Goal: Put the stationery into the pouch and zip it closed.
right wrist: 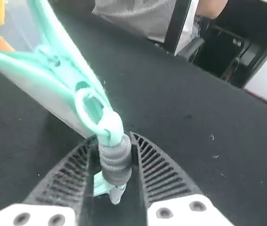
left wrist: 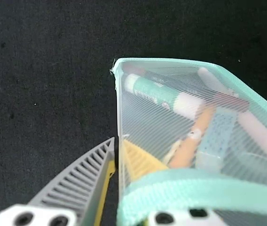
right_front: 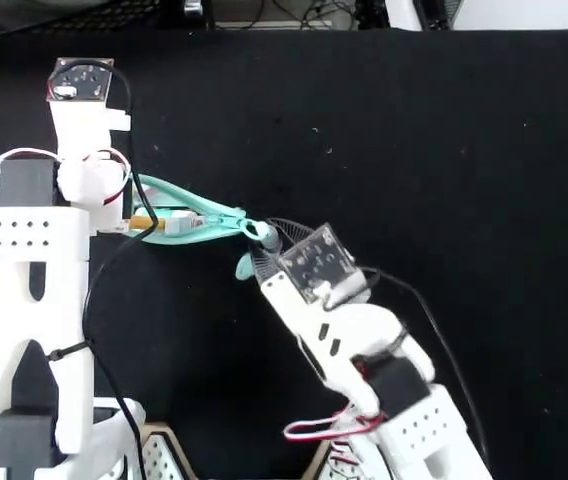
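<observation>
A teal mesh pouch (right_front: pixel 199 215) hangs between the two arms, and its mouth gapes along the top. Through the mesh (left wrist: pixel 143 127) I see a green-and-white stick (left wrist: pixel 161 94), an orange pen (left wrist: pixel 190 141), a pale blue eraser (left wrist: pixel 215 136) and a pink pen (left wrist: pixel 260 132). My left gripper (left wrist: pixel 119 174) is shut on the pouch's end (right_front: pixel 139 222), one grey finger (left wrist: pixel 79 183) outside it. My right gripper (right wrist: pixel 114 141) is shut on the grey ribbed zipper pull (right wrist: pixel 115 162) at the pouch's other end (right_front: pixel 262 240), below the teal ring (right wrist: pixel 93 106).
The black tablecloth (right_front: pixel 444 150) stretches open to the right and far side. Both arms' white bodies (right_front: pixel 29 300) (right_front: pixel 384 370) occupy the near left and near middle. Cables (right_front: pixel 114 300) trail beside them.
</observation>
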